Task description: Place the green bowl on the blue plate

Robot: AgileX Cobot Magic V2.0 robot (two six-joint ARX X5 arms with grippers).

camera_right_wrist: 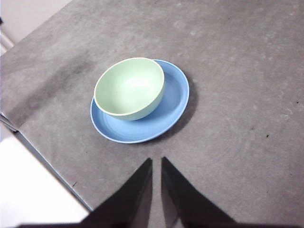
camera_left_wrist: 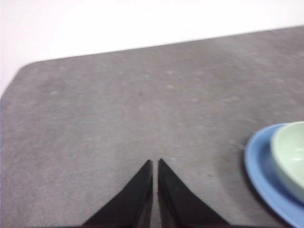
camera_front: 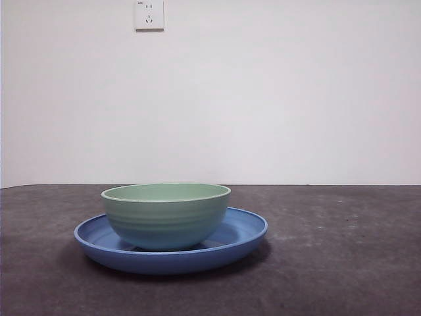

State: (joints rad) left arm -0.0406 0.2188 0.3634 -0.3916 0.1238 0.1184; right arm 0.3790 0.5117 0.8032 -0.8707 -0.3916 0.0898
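Observation:
The green bowl point(camera_front: 166, 214) stands upright on the blue plate point(camera_front: 243, 232), a little left of the plate's middle in the front view. Both also show in the right wrist view, the bowl point(camera_right_wrist: 129, 87) resting on the plate point(camera_right_wrist: 170, 102). My right gripper point(camera_right_wrist: 156, 162) is shut and empty, held above the table and apart from the plate. My left gripper point(camera_left_wrist: 155, 163) is shut and empty over bare table; the plate point(camera_left_wrist: 259, 164) and bowl point(camera_left_wrist: 290, 152) show at the edge of its view. No gripper shows in the front view.
The dark grey table point(camera_front: 342, 263) runs to a white wall with a socket point(camera_front: 149, 14). The table's edge point(camera_right_wrist: 45, 159) shows close to the plate in the right wrist view, and a rounded table corner point(camera_left_wrist: 23, 71) in the left wrist view.

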